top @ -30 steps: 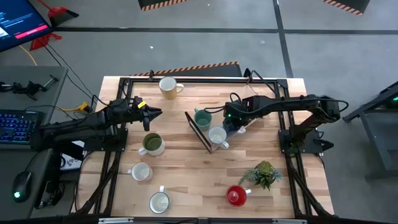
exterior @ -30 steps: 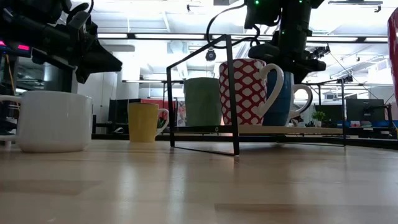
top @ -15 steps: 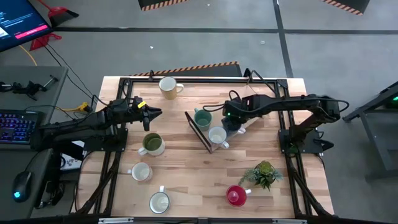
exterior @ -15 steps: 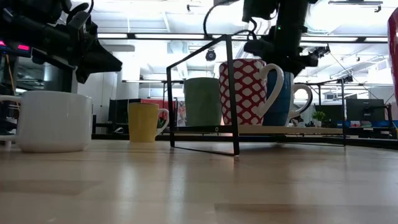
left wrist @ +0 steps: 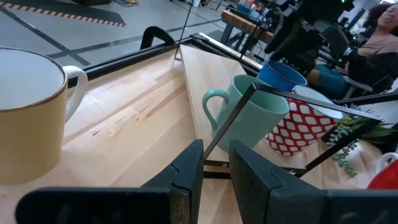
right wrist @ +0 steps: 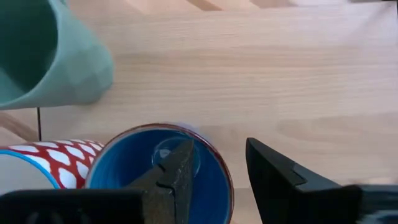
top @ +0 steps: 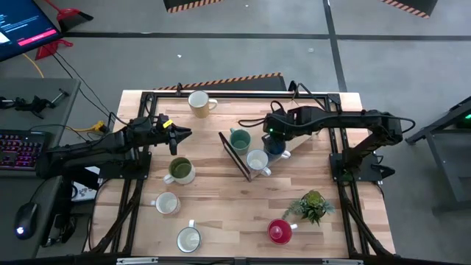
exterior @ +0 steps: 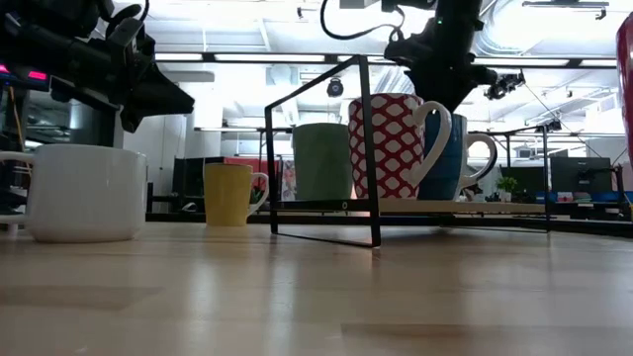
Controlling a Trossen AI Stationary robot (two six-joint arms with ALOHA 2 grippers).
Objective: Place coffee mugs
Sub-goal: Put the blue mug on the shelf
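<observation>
A black wire rack [top: 234, 152] with a wooden base holds a teal mug [top: 239, 138], a red-and-white patterned mug [top: 257, 160] and a blue mug [top: 277, 146], all upright on their bases. My right gripper [right wrist: 217, 168] is open just above the blue mug [right wrist: 158, 180], one finger over its hollow and one beyond its rim. My left gripper [top: 184, 132] hovers left of the rack, its fingers a narrow gap apart [left wrist: 216, 165]. Standing loose on the table are a cream-yellow mug [top: 199, 103], an olive mug [top: 179, 170], two white mugs [top: 167, 202] [top: 188, 238] and a red mug [top: 279, 231].
A small potted plant [top: 313, 205] stands near the table's right near corner, beside the red mug. Black frame rails [top: 147, 110] run along the table's edges. Bare wood lies between the rack and the near mugs.
My right gripper has risen from beside the blue mug and shifted slightly toward the table's far side, ending just over the mug's rim. The blue mug stays upright on the rack's base. The left arm has kept still.
</observation>
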